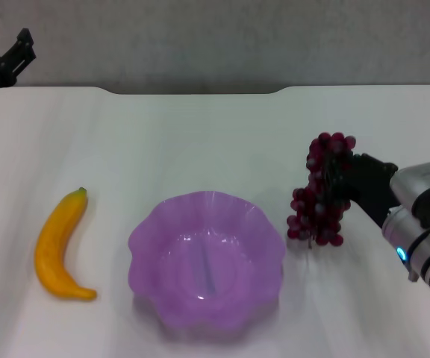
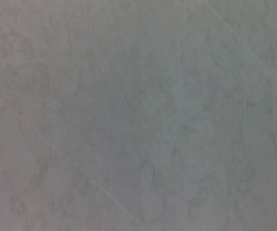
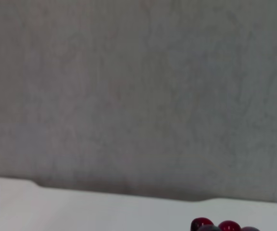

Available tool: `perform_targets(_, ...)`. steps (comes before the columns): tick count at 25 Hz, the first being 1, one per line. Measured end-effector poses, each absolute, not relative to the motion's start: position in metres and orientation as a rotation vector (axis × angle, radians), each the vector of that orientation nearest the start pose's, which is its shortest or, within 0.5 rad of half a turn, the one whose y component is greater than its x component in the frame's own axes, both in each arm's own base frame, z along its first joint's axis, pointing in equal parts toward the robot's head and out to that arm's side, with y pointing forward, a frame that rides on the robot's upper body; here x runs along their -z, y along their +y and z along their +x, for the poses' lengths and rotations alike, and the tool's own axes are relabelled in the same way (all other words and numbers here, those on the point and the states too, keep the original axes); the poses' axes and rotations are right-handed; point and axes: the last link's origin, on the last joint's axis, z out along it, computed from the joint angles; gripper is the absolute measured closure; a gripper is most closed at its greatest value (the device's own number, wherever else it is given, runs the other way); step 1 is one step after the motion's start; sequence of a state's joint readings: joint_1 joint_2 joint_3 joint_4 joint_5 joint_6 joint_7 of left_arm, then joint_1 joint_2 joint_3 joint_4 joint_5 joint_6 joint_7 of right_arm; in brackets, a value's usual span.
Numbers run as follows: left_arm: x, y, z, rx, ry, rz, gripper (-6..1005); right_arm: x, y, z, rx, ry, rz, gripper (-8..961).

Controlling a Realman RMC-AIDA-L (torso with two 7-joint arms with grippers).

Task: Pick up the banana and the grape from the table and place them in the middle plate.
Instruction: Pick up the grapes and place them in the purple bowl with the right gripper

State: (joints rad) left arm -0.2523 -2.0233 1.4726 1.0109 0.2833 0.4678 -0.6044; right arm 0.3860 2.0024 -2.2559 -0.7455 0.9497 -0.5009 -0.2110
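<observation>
Left gripper (image 1: 17, 51) parked at far left corner of the bench (image 1: 200, 134), well apart from everything, wide open. Banana (image 1: 60, 246) lies flat on the bench left of the purple scalloped plate (image 1: 144, 246), near but not touching it. Right of the plate, the grape bunch (image 1: 321, 190) is clamped in the right gripper (image 1: 342, 179), closed around its upper part, lower grapes hanging near the bench.
</observation>
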Motion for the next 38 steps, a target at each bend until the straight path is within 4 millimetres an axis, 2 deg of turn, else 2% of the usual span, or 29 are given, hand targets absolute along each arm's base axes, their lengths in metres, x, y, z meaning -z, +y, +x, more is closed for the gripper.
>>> perform_targets(10, -0.085, 0.395, -0.264, 0.731, -0.542, -1.608, 126, 0.052, 0.371, 0.25, -0.591, 0.721, -1.8, 717)
perform_targets(13, -0.086, 0.394, -0.263, 0.733, -0.54, -1.607, 126, 0.039, 0.374, 0.244, -0.583, 0.687, -1.778, 718)
perform_targets(16, -0.086, 0.395, -0.262, 0.738, -0.539, -1.606, 126, 0.025, 0.381, 0.232, -0.562, 0.638, -1.772, 720)
perform_targets(21, -0.085, 0.398, -0.258, 0.742, -0.532, -1.613, 126, 0.017, 0.391, 0.222, -0.559, 0.633, -1.786, 726)
perform_targets(22, -0.084, 0.398, -0.257, 0.744, -0.531, -1.614, 126, 0.016, 0.394, 0.215, -0.571, 0.616, -1.794, 727)
perform_targets(25, -0.084, 0.399, -0.256, 0.747, -0.53, -1.615, 126, 0.017, 0.396, 0.207, -0.583, 0.597, -1.806, 728)
perform_targets(27, -0.084, 0.4, -0.255, 0.749, -0.53, -1.615, 126, 0.022, 0.397, 0.192, -0.609, 0.561, -1.834, 729)
perform_targets(31, -0.084, 0.4, -0.254, 0.751, -0.529, -1.616, 126, 0.03, 0.396, 0.18, -0.626, 0.519, -1.867, 731)
perform_targets(38, -0.083, 0.402, -0.25, 0.762, -0.525, -1.618, 126, 0.047, 0.389, 0.167, -0.639, 0.443, -1.913, 735)
